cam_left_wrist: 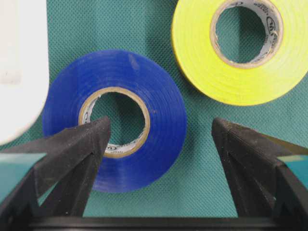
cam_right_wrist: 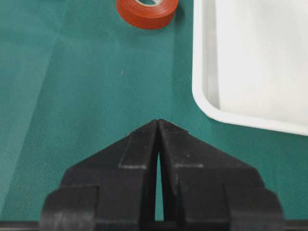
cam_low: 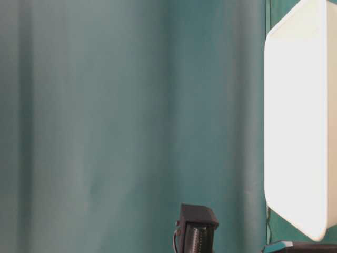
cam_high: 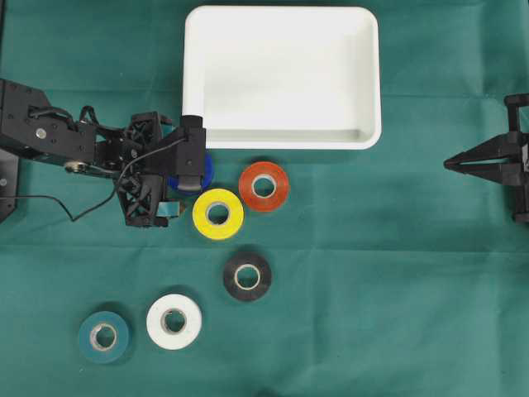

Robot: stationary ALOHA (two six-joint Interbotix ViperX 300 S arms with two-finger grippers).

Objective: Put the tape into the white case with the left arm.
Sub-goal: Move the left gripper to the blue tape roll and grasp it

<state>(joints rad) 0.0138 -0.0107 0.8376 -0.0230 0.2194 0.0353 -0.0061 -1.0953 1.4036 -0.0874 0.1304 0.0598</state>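
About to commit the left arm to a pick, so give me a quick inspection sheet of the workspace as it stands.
Surface: green cloth, flat, a few creases.
Job's things: white case at the far edge, nothing in it. Blue tape lies flat near the case's corner, under the left gripper.
Clutter: yellow tape, orange tape, black tape, white tape and teal tape, all lying flat on the cloth; yellow and orange look close enough to touch.
Grippers: left gripper open, one finger over the blue roll's core, the other outside it. Right gripper shut, holding nothing, off to the side.
Cables: thin black cable trailing from the left arm onto the cloth.
Surroundings: nothing seen.
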